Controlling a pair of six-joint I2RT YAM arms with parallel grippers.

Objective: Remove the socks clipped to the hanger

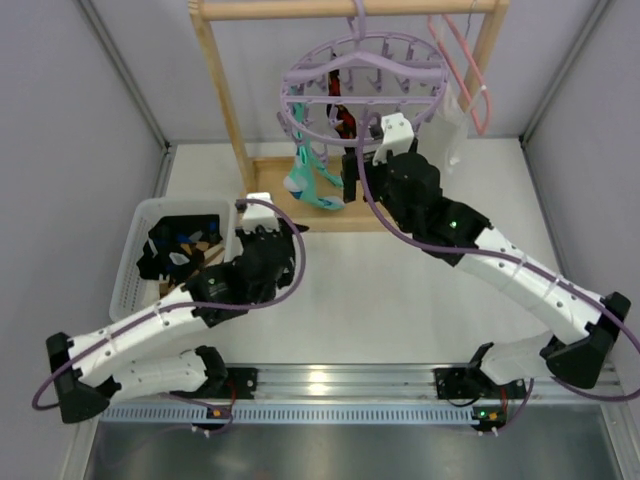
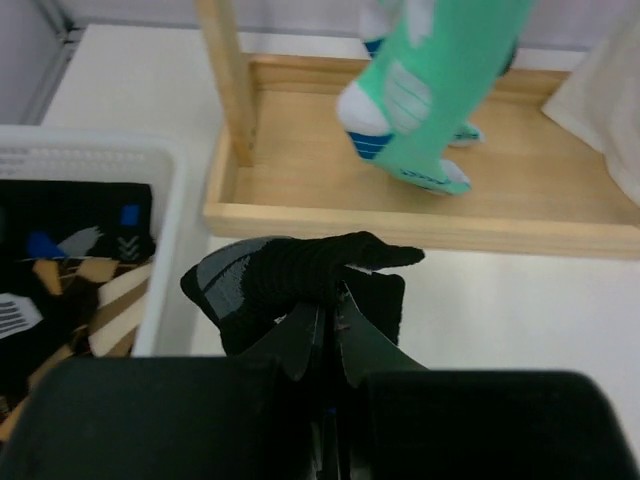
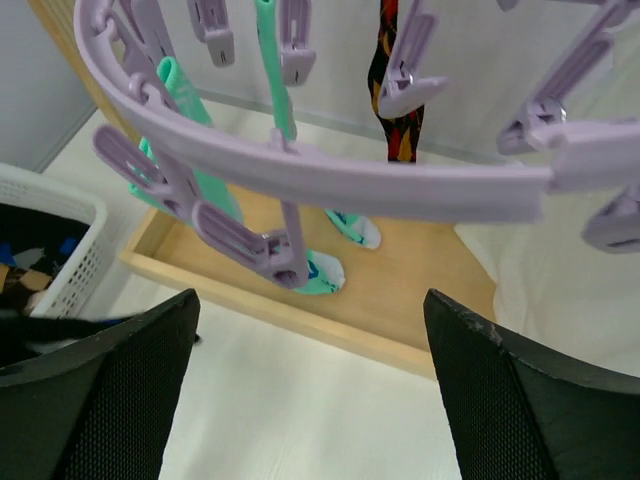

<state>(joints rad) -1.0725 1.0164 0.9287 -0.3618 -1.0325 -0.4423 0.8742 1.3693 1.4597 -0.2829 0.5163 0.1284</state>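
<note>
The teal socks, hung vertically, are found at 11 o'clock of the spread, nearer right end effector, while a black sock is pinched by the left end effector.

**A Plain, Boxed-In Workspace**

A white table sits enclosed by grey walls on the left, right and back. A wooden rack frame stands at the far end on a shallow wooden tray (light, pine-coloured). The metal rail along the near edge catches a bright glare.
</note>
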